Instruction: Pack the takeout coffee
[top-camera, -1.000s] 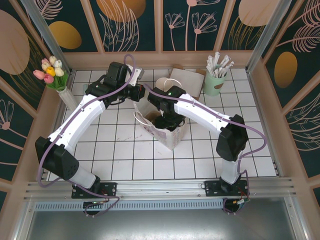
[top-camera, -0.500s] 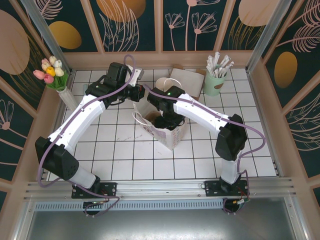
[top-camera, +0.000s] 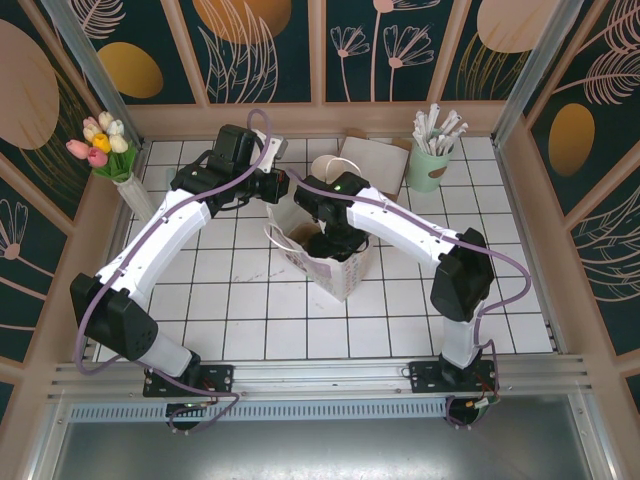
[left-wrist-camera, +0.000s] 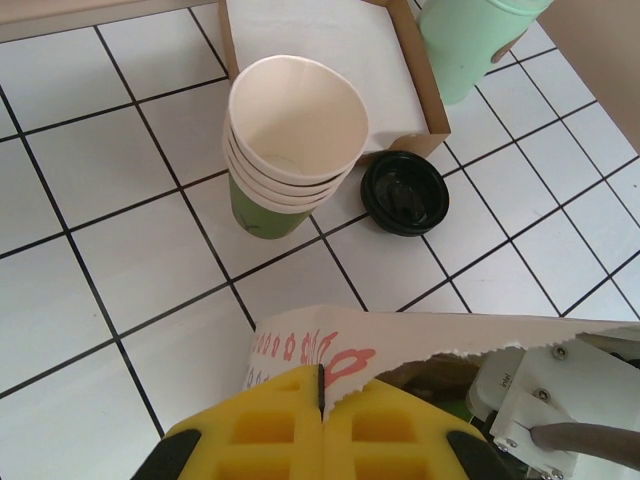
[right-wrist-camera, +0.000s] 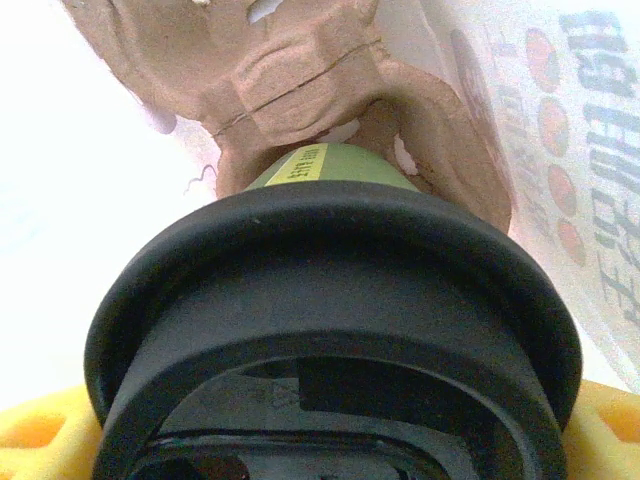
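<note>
White tiled bench (top-camera: 230, 300), floral wall panels. Left hand (left-wrist-camera: 320, 405) pinched tight on the paper bag (left-wrist-camera: 300, 345) rim. Right hand (right-wrist-camera: 320, 435) inside the bag, gripping the coffee (right-wrist-camera: 330, 290) above the cardboard holder (right-wrist-camera: 290, 70). Judgement: lower straight, seat the cup in a pocket, then release.

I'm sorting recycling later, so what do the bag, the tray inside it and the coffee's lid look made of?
Bag: thin matte white paper, serrated top edge, red print. Tray: brown moulded pulp, rough and creased. Coffee's lid: smooth black with slight sheen and a moulded rim, probably plastic.
</note>
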